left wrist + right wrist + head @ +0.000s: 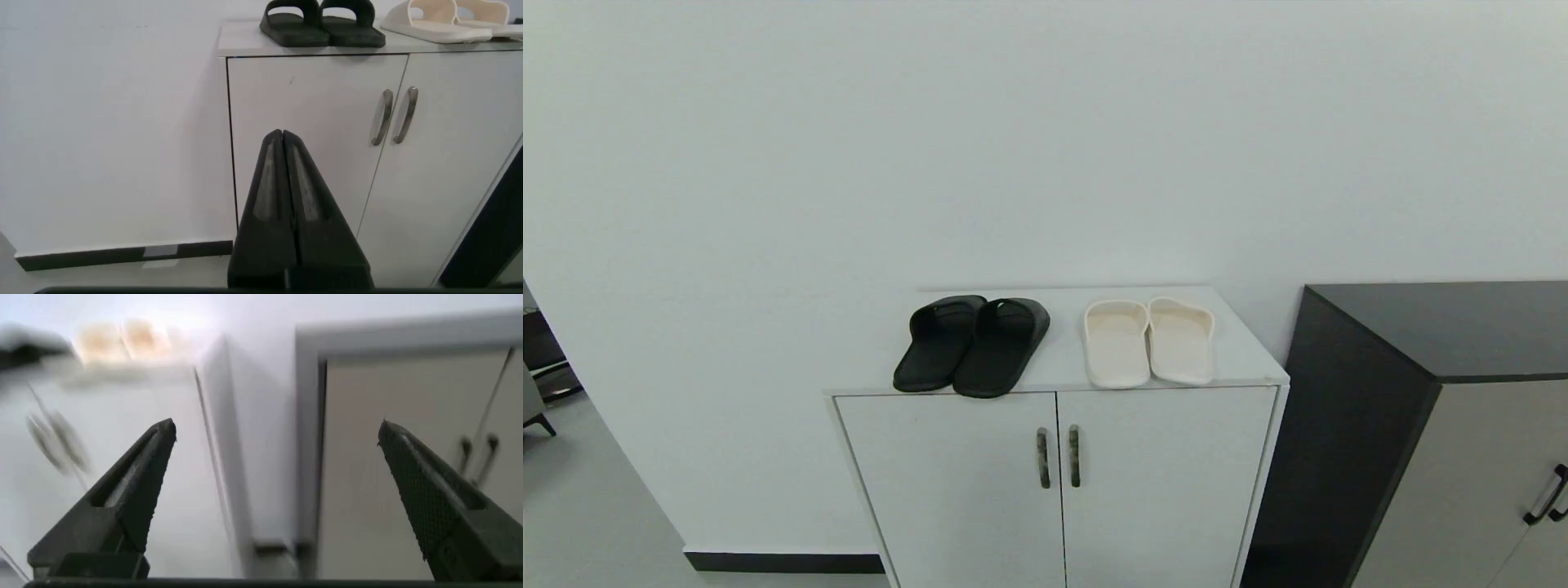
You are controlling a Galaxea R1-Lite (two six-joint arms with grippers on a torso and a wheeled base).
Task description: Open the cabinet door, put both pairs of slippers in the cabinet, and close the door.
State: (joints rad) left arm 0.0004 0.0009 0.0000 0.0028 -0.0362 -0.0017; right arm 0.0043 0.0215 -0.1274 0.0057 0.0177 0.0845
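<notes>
White cabinet (1168,490) – biggest item, against the wall, two doors, both shut. A dark cabinet (1347,441) stands just beside it on the robot's right; not part of the job.

Task progress: nothing done yet, by my reading. Door not opened, no slipper inside. All three steps are left – open, load both pairs, close.

Black slippers (972,345) – a pair on the cabinet top, left half, side by side and touching, heels at the front edge and slightly over it. White slippers (1148,340) – the second pair, right half of the same top, also touching each other, heels near the front edge. The two pairs sit near each other with a gap between.

Handles (1058,457) – two short vertical bars at the meeting edge of the doors, just beside each other, high on the doors. Neither is touched.

Left pincer (283,135) – closed, fingers pressed flat together, holding nothing. It is in front of the left door, well apart from it, pointing toward the cabinet, above the level of the handles.

Right pincer (276,425) – wide open, empty. It faces the gap where the two cabinets meet, well short of both. Its view is blurred, so finer placement cannot be told.

Likely first move: one arm to a handle.
</notes>
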